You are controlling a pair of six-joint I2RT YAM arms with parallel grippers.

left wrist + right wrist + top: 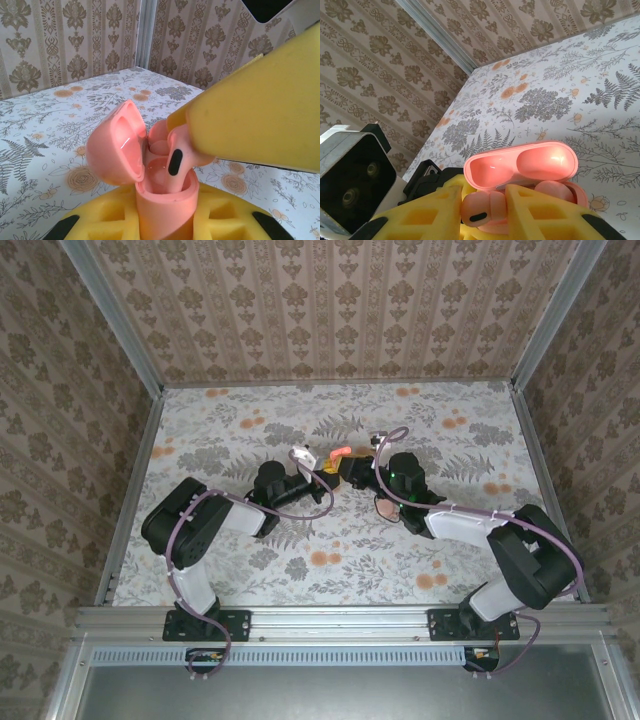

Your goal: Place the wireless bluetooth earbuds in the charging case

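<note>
Two arms: the left arm (190, 525) and the right arm (520, 550) are reaching inward and meeting over the middle of the table (300, 570), so that one is steadying while the other is inserting.
Table: a flat, matte sheet printed with grey ferns and orange blossoms is lying under both tools.
Left gripper: the left gripper (165, 222) is clenching the charging case (160, 210) low on its body between soft yellow foam pads. The grip sits low so that the mouth is facing up and staying unobstructed.
Right gripper: the right gripper (485, 200) is pinching one earbud (477, 209) by its bulbous head between cut-out yellow foam fingers (260, 110). It is coming in at a slant from above.
Charging case: smooth salmon-pink plastic with rounded corners is standing upright between the two arms, at the middle of the table.
Lid: the lid (116, 150) is glossy and hollowed inside. It is hanging open on its hinge, tipped away from the incoming finger and leaving the wells exposed.
Earbud: the held piece is pointing its stem downward, with a dark oval patch facing out. The stem is dipping into the near well, and by my judgement it is not fully seated yet.
Other earbud: a second rounded pink shape (555, 191) is seemingly sitting in the neighbouring well, though I cannot be sure.
</note>
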